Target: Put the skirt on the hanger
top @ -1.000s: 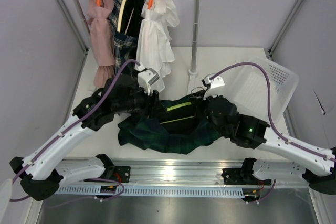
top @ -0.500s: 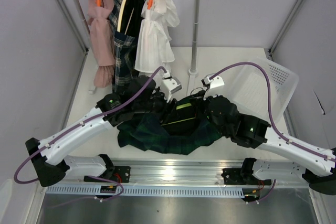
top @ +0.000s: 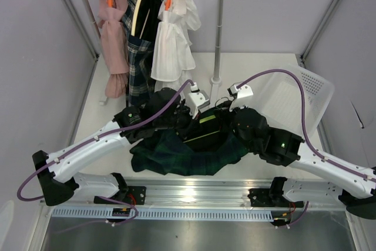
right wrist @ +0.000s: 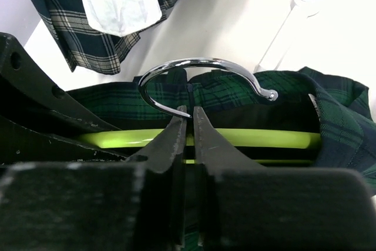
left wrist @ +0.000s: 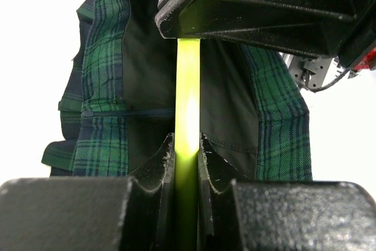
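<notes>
The dark green tartan skirt is held up bunched over the table between the arms, its waist drawn over the lime-green hanger. In the left wrist view the hanger's bar runs straight between my left gripper jaws, which are shut on it, with skirt cloth on both sides. My right gripper sits at the hanger's neck under the metal hook. Its jaws stand a narrow slit apart, and the green bar shows behind them.
A clothes rail at the back carries a pink garment and a white ruffled one on orange hangers and a navy-checked one on a cream hanger. Its post stands just behind the grippers. A white mesh basket sits at the right.
My left arm swung right to the hanger and its jaws closed on the green bar. My right gripper's jaws eased slightly apart at the neck.
</notes>
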Available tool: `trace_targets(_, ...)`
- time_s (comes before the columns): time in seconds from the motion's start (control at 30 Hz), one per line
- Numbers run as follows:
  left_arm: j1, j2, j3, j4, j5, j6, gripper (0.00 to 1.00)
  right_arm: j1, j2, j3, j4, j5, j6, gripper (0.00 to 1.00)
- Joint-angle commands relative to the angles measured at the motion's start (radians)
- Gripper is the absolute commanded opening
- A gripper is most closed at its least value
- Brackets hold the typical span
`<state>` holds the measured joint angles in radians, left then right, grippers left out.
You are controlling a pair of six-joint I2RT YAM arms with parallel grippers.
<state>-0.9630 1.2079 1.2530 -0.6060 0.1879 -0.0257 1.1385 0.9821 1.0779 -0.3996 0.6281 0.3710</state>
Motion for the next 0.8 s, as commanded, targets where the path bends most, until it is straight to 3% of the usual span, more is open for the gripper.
trace_targets(0.0, 0.003, -0.041, 0.016, 0.069, -0.041, 0.023, 0.0, 0.0, -0.04, 0.045, 0.047, 0.033, 0.031, 0.12)
trace_targets(0.03, 0.003, -0.05, 0.011, 0.074, -0.042, 0.023, 0.0, 0.0, -0.042, 0.043, 0.042, 0.038, 0.032, 0.23)
trace_targets(0.13, 0.003, -0.053, 0.003, 0.071, -0.041, 0.023, 0.0, -0.003, -0.054, 0.042, 0.031, 0.045, 0.039, 0.42)
trace_targets(0.27, 0.003, -0.059, -0.009, 0.08, -0.036, 0.023, 0.0, -0.002, -0.086, 0.033, 0.018, 0.064, 0.049, 0.54)
trace_targets(0.57, 0.003, -0.07, -0.009, 0.078, -0.041, 0.023, 0.0, -0.069, -0.152, 0.019, -0.151, 0.165, 0.127, 0.45)
trace_targets(0.67, 0.003, -0.073, -0.006, 0.077, -0.039, 0.023, 0.0, -0.13, -0.151, 0.004, -0.197, 0.136, 0.146, 0.43)
trace_targets(0.77, 0.003, -0.07, -0.007, 0.078, -0.03, 0.023, 0.0, -0.202, -0.142, -0.015, -0.174, 0.011, 0.135, 0.43)
